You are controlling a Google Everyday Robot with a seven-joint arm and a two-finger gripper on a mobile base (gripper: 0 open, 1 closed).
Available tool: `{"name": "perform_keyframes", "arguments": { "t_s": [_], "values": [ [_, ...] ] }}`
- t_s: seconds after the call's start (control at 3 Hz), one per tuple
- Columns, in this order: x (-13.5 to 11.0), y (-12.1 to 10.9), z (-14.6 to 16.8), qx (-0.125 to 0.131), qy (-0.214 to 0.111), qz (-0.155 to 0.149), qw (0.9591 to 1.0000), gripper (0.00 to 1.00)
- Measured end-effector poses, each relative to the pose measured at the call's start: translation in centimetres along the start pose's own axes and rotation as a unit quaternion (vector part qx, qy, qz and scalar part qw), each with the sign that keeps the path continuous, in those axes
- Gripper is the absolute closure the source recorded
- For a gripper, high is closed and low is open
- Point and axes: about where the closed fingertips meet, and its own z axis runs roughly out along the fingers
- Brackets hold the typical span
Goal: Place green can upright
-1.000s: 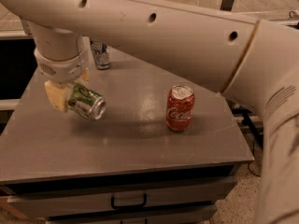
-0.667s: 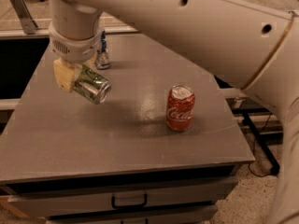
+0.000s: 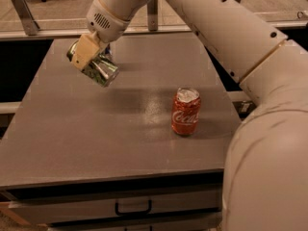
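The green can (image 3: 102, 71), shiny silver-green, hangs tilted on its side, clamped in the claw (image 3: 89, 60) over the far left of the surface (image 3: 96, 138), apparently lifted clear of it.

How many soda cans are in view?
2: the green can, tilted in the pincer at upper left; the red can, upright at centre-right. Another may hide behind the pincer.

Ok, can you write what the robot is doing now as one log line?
gripper: shut on green can, above far left of table | green can: tilted, in the air | red can: upright on table | task: not yet placed
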Motion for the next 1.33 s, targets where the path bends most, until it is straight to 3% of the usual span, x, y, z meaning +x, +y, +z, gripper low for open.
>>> {"name": "perform_keyframes", "arguments": {
  "t_s": [0.33, 0.67, 1.0, 1.33],
  "values": [
    [-0.7, -1.5, -2.6, -0.010, -0.070, -0.068, 0.9952, 1.00],
    [-0.7, -1.6, -2.6, -0.006, -0.074, -0.113, 0.9908, 1.00],
    [-0.3, -1.9, -2.3, -0.011, -0.087, -0.105, 0.9907, 1.00],
    [0.6, -2.8, -3.5, -0.004, -0.122, -0.104, 0.9871, 1.00]
  ]
}}
